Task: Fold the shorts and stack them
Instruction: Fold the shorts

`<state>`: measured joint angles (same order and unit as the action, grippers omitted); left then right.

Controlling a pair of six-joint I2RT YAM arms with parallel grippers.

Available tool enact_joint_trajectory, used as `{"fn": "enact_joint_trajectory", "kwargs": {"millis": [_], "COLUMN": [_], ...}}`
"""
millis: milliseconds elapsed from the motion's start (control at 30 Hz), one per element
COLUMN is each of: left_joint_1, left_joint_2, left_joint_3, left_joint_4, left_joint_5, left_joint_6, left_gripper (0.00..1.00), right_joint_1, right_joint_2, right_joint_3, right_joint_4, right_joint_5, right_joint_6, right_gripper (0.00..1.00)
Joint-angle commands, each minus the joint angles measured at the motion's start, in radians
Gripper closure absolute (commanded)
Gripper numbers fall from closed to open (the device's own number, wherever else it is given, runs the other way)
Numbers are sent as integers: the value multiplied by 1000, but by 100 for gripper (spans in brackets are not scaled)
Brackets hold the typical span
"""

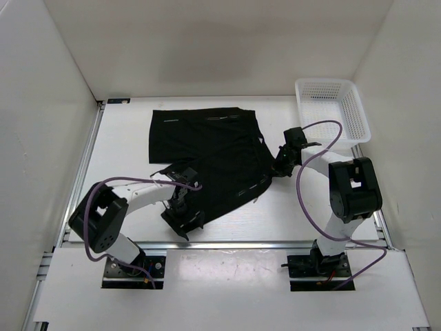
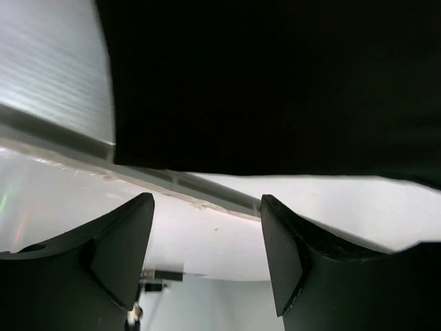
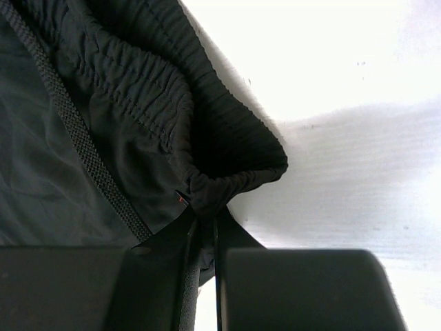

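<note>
The shorts (image 1: 207, 148) are black and lie spread out in the middle of the white table (image 1: 124, 138). The far part lies flat. The near part comes down to a point by the left arm.

In the right wrist view the bunched-up waistband (image 3: 151, 89) fills the top left, and a thin woven drawstring (image 3: 76, 131) runs down across the cloth beside it.

The right gripper (image 1: 282, 164) is at the right edge of the shorts. Its two fingers are pressed together on a corner of the waistband, so it is holding the shorts there (image 3: 203, 221).

The left gripper (image 1: 183, 219) is over the near left part of the shorts. Its two fingers stand wide apart with nothing between them (image 2: 207, 203). In its own view the black cloth is just past the fingertips, and the pictures do not show if they touch it.

A white mesh basket (image 1: 331, 107) sits at the far right corner of the table, well apart from the shorts.
</note>
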<state>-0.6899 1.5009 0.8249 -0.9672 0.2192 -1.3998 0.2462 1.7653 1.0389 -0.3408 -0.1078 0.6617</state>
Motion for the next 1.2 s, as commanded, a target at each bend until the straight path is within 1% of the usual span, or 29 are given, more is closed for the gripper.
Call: {"fn": "enact_joint_trajectory", "kwargs": {"millis": [0, 67, 167, 233, 300, 333, 467, 533, 567, 633, 700, 733, 767, 833, 867, 967, 1000, 1067, 1100, 1167], "left_joint_1": [-5, 4, 26, 35, 35, 35, 44, 44, 44, 44, 44, 44, 44, 44, 44, 44, 55, 67, 81, 90], "left_joint_2": [21, 7, -42, -65, -65, -76, -162, -209, -209, -220, -177, -157, -107, -56, -9, 41, 53, 53, 35, 7], "left_joint_3": [3, -6, -21, -58, -67, -67, -87, -113, -113, -125, -125, -125, -112, -93, -75, -66, -66, -43, -30, 23], "left_joint_4": [-93, -93, -93, -67, -67, -53, -34, -21, -12, 2, 33, 42, 42, 42, 42, 42, 42, 13, -31, -88], "left_joint_5": [0, -12, -67, -67, -67, -93, -144, -162, -172, -187, -198, -198, -187, -176, -164, -139, -139, -149, -171, -207], "left_joint_6": [-84, -109, -166, -177, -200, -200, -264, -297, -306, -306, -306, -274, -263, -237, -213, -191, -182, -173, -160, -151], "left_gripper": [27, 27, 27, 27, 28, 29, 29, 27, 24, 22, 22, 22, 24, 29, 35, 51, 69, 85, 90, 90], "right_joint_1": [7, 7, 7, 7, 7, 7, 7, 7, 7, 7, 7, 7, 7, 7, 7, 7, 7, 7, 7, 7], "right_joint_2": [-52, -61, -61, -61, -61, -61, -61, -70, -70, -70, -70, -70, -70, -70, -70, -81, -81, -90, -90, -101], "right_joint_3": [-23, -23, -33, -33, -33, -33, -42, -42, -42, -51, -51, -51, -51, -60, -60, -60, -60, -60, -60, -60], "right_joint_4": [-15, -15, -15, -15, -15, -15, -15, -15, -15, -15, -15, -15, -15, -15, -15, -15, -15, -15, -15, -24], "right_joint_5": [-9, -9, -9, -18, -18, -18, -18, -27, -27, -27, -36, -36, -36, -36, -36, -36, -36, -36, -36, -27], "right_joint_6": [-20, -30, -30, -30, -30, -30, -39, -39, -39, -39, -39, -39, -39, -39, -39, -39, -39, -39, -39, -39], "right_gripper": [91, 91, 91, 91, 91, 91, 91, 91, 91, 91, 91, 91, 91, 91, 91, 91, 91, 91, 91, 91]}}
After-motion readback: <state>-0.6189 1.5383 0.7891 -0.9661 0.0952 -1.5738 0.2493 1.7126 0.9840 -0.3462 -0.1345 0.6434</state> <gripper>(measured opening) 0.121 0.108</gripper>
